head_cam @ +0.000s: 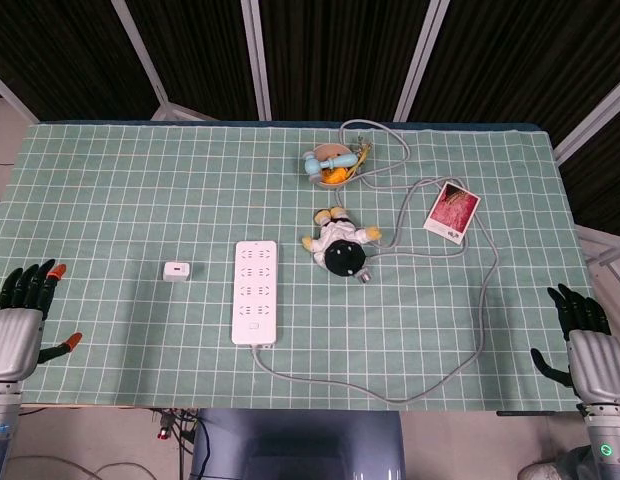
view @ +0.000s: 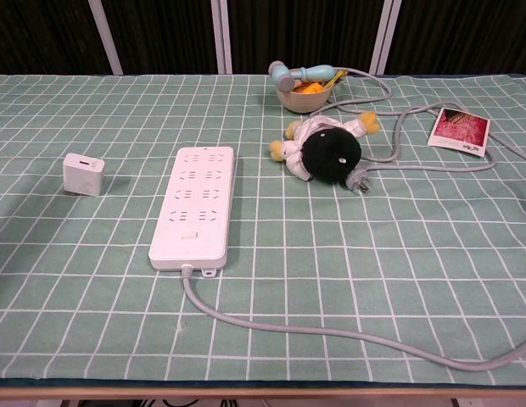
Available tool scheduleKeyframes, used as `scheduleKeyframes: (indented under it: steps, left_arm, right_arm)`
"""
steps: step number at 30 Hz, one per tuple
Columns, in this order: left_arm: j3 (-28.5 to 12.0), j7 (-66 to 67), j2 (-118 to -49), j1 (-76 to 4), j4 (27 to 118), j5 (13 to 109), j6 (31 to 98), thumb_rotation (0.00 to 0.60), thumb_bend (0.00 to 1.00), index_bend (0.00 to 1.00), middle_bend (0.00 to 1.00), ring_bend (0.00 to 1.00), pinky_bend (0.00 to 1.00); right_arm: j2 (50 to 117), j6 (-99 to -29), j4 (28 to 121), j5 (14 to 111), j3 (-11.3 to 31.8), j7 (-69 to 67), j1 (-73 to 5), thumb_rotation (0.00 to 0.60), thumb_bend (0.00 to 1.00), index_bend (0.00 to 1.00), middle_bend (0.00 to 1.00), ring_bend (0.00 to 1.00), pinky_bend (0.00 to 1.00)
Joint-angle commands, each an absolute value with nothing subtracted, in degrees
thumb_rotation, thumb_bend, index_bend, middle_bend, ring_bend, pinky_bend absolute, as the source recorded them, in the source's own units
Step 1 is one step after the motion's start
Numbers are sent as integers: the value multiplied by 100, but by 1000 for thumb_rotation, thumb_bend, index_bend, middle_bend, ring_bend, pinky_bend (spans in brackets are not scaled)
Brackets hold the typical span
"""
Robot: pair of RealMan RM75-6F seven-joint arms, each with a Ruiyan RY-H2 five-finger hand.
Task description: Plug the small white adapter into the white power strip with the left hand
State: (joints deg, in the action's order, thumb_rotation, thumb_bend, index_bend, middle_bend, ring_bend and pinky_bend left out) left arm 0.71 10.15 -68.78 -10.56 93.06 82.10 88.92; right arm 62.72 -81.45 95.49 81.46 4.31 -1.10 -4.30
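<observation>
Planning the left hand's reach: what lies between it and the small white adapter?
Only bare checked cloth lies between the left hand and the adapter, as the head view shows.

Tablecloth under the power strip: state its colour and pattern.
The tablecloth is pale green with a white grid of squares, clearest in the chest view.

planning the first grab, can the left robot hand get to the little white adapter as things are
Probably yes: the adapter lies alone on the cloth between the open left robot hand and the power strip, with nothing in between.
</observation>
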Motion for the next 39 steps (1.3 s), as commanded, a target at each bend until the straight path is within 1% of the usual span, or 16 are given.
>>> scheduleKeyframes:
  steps: [1, 11, 14, 17, 20, 22, 25, 28, 33, 39]
  left_arm:
    - [60, 1029, -6872, -1043, 9312, 8213, 8860, 600, 108, 0, 0, 0, 0]
    - [-166, 1200, -6790, -1133, 9696, 7826, 8424, 600, 108, 0, 0, 0, 0]
    - [-298, 1327, -6743, -1247, 9917, 7516, 8136, 600, 109, 0, 0, 0, 0]
    - [-582, 1707, -6678, -1587, 10242, 6857, 7545, 600, 130, 18, 3, 0, 0]
    - [-798, 2008, -6639, -1825, 10468, 6323, 7225, 600, 154, 83, 45, 0, 0]
    - [-968, 2246, -6659, -2028, 10577, 5905, 7026, 600, 171, 139, 103, 0, 0]
    - [-1166, 2566, -6745, -2311, 10639, 5402, 6834, 600, 172, 187, 153, 0, 0]
    - [-1315, 2920, -6870, -2606, 10635, 4917, 6692, 600, 188, 209, 199, 0, 0]
    - [-1477, 3594, -7117, -3162, 10641, 4057, 6537, 600, 198, 231, 224, 0, 0]
    - [-1517, 4287, -7475, -3671, 10515, 3334, 6690, 600, 207, 256, 254, 0, 0]
  right_arm:
    - [6269, -8144, 9559, 8147, 429, -113, -429, 600, 373, 0, 0, 0, 0]
    - [6228, -8114, 9618, 8116, 430, -211, -422, 600, 374, 0, 0, 0, 0]
    - [6205, -8095, 9622, 8120, 428, -266, -426, 600, 374, 0, 0, 0, 0]
    - [6190, -8094, 9626, 8130, 418, -299, -419, 600, 374, 0, 0, 0, 0]
    - [6165, -8103, 9643, 8110, 427, -361, -405, 600, 374, 0, 0, 0, 0]
    - [6146, -8096, 9653, 8104, 424, -390, -401, 600, 374, 0, 0, 0, 0]
    - [6137, -8080, 9659, 8108, 419, -410, -404, 600, 374, 0, 0, 0, 0]
    - [6133, -8059, 9667, 8091, 422, -428, -410, 600, 374, 0, 0, 0, 0]
    - [6117, -8040, 9685, 8065, 431, -466, -413, 600, 373, 0, 0, 0, 0]
    - [6094, -8017, 9701, 8048, 437, -534, -415, 600, 373, 0, 0, 0, 0]
